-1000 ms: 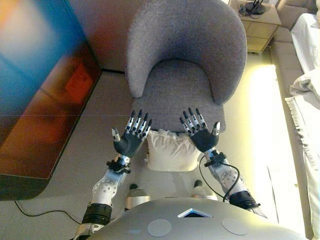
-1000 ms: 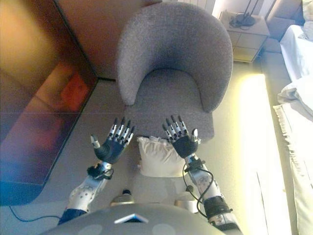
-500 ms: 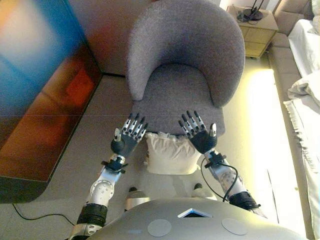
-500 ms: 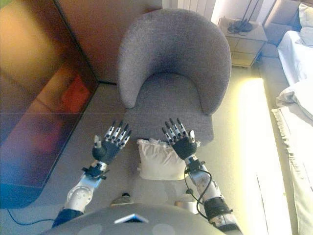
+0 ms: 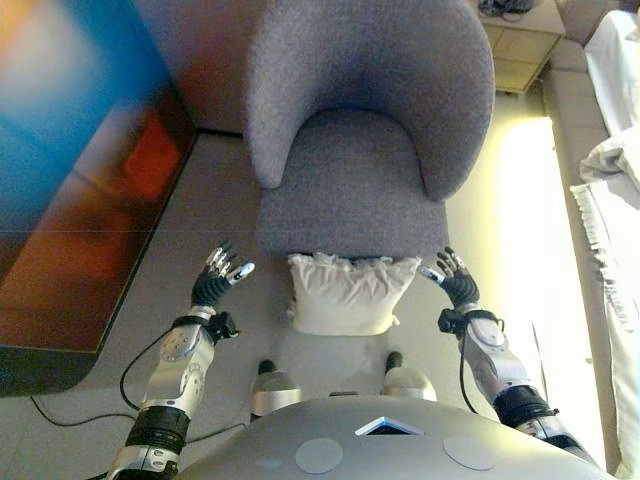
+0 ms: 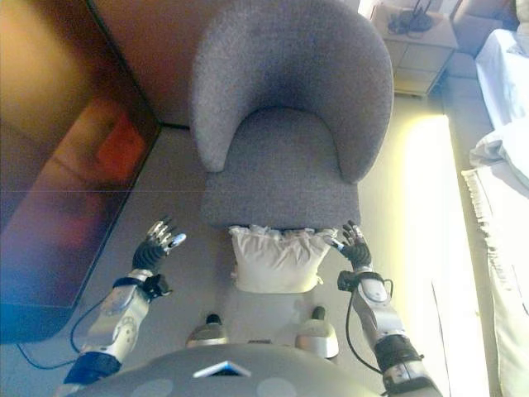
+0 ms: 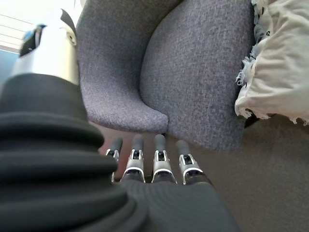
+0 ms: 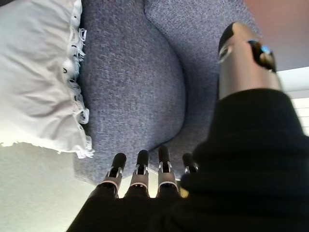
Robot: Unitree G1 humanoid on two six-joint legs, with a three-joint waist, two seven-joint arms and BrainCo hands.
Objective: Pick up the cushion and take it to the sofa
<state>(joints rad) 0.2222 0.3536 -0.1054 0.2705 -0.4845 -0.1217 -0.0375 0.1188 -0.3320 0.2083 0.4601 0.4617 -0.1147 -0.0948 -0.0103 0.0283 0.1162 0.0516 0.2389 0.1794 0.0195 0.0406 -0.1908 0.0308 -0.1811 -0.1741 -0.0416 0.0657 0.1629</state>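
A cream cushion (image 5: 345,295) with a frilled top edge stands on the floor, leaning against the front of the grey armchair (image 5: 360,150). It also shows in the left wrist view (image 7: 280,63) and the right wrist view (image 8: 36,77). My left hand (image 5: 215,280) is open, low and to the left of the cushion, a clear gap away. My right hand (image 5: 455,280) is open, just off the cushion's upper right corner. Neither hand holds anything. No sofa shows clearly.
A dark glossy cabinet (image 5: 70,190) runs along the left. A wooden bedside table (image 5: 520,40) stands at the back right. A bed with white linen (image 5: 615,160) lies along the right edge. The floor is beige carpet.
Both hands have dropped and spread apart, from above the cushion's top edge to either side of it. The camera has shifted slightly.
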